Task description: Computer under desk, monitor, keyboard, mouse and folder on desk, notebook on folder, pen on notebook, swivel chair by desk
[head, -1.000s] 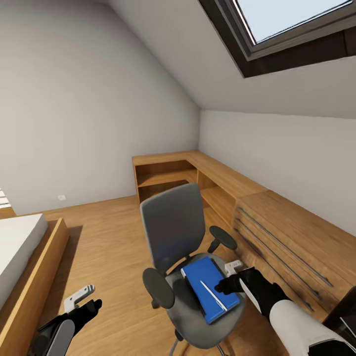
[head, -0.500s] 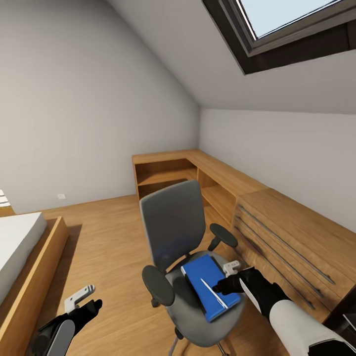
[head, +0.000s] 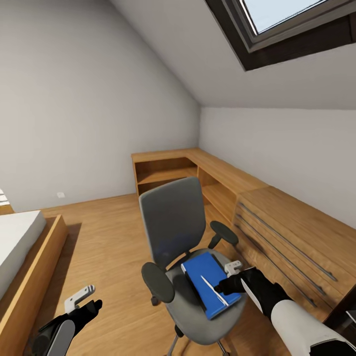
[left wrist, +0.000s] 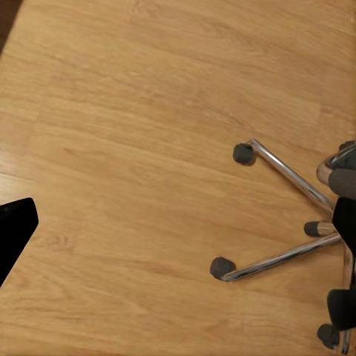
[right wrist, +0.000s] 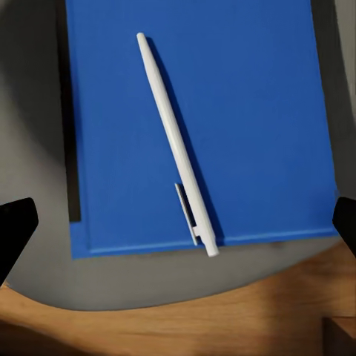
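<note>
**Right wrist view: pen lies lengthwise between spread jaws**

Right wrist view looks straight down on the pen [right wrist: 176,144], a slim white stick with a small clip near one end, lying flat on the blue folder [right wrist: 245,111]. One tip reaches the folder's edge nearest the arm; its long axis runs away from the gripper along the folder's length, slightly slanted. Dark jaw tips show at both margins, well apart, with nothing between them, so the right gripper [head: 228,282] is wide open and holds nothing.

From the head view, the folder sits on the seat of the chair [head: 173,222], and the right gripper hovers just beside the folder's near corner, close to the pen's near end. The right arm is plainly the nearer one. The left gripper [head: 84,300] hangs low, well apart from the chair, over bare floor; I cannot tell how far it is open.

Beyond the chair runs a low wooden cabinet [head: 277,222] along the wall.
</note>
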Available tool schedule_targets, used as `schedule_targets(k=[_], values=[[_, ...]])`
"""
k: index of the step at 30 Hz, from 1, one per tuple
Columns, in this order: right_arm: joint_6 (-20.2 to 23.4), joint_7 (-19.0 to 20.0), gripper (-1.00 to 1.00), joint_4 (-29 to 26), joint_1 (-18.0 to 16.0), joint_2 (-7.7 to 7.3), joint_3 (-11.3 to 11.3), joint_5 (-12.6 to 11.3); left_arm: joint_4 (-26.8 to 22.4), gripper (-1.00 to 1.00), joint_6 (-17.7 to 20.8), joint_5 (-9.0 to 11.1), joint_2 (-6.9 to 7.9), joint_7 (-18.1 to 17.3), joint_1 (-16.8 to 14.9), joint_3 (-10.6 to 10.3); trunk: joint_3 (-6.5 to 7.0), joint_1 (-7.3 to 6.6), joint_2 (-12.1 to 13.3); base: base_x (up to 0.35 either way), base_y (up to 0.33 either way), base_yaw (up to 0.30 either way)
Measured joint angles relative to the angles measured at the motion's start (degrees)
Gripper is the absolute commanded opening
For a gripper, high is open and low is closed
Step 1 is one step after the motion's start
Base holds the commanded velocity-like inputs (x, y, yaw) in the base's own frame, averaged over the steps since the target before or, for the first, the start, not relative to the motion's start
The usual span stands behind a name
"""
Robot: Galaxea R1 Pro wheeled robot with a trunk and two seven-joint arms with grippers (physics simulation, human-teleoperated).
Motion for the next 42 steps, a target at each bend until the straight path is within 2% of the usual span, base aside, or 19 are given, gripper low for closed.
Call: schedule_targets(k=[24,30,38,42], values=[[-0.1,0.1,1.0,0.0,0.0,-0.11,0.0,1.1,0.1,1.0,0.0,0.1,0.0,0.0,0.0,0.0,-4.31,5.27,-9.6,0.0,0.0,0.0],[-0.1,0.7,1.0,0.0,0.0,-0.78,0.0,1.0,0.1,1.0,0.0,0.1,0.0,0.0,0.0,0.0,-5.39,6.59,-12.0,0.0,0.0,0.0],[0.0,4.5,1.0,0.0,0.0,-1.2,0.0,1.0,0.2,1.0,0.0,0.2,0.0,-0.1,0.0,0.0,-5.39,6.6,-12.1,0.0,0.0,0.0],[0.0,5.2,1.0,0.0,0.0,-1.25,0.0,1.1,0.2,1.0,-0.1,0.3,0.0,-0.3,0.0,0.0,-5.39,6.6,-12.1,0.0,0.0,0.0]])
